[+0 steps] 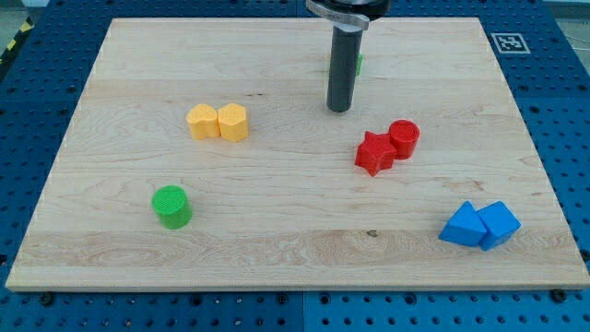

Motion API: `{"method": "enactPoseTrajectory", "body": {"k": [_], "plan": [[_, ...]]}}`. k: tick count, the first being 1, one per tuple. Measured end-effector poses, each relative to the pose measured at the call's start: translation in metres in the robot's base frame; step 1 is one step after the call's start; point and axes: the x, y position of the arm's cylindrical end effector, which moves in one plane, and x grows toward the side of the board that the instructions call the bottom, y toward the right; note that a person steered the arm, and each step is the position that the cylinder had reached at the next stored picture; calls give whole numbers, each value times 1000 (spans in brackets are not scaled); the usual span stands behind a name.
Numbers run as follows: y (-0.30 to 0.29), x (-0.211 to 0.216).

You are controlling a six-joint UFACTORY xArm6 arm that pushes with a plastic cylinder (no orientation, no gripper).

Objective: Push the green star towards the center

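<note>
The green star (359, 64) is almost wholly hidden behind my rod near the view's top; only a green sliver shows at the rod's right edge. My tip (340, 109) rests on the board just below the star, toward the view's bottom. The rod is dark and upright.
Wooden board (277, 249) on a blue perforated table. Two yellow blocks (219, 122) touch at the left. A green cylinder (171, 206) stands at lower left. A red star (374, 153) touches a red cylinder (404, 138) right of centre. Two blue blocks (479, 224) sit at lower right.
</note>
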Motion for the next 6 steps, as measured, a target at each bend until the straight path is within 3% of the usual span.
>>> {"method": "enactPoseTrajectory", "body": {"k": [2, 4, 5, 6], "plan": [[18, -22], [56, -71], [39, -103], [6, -107]]}}
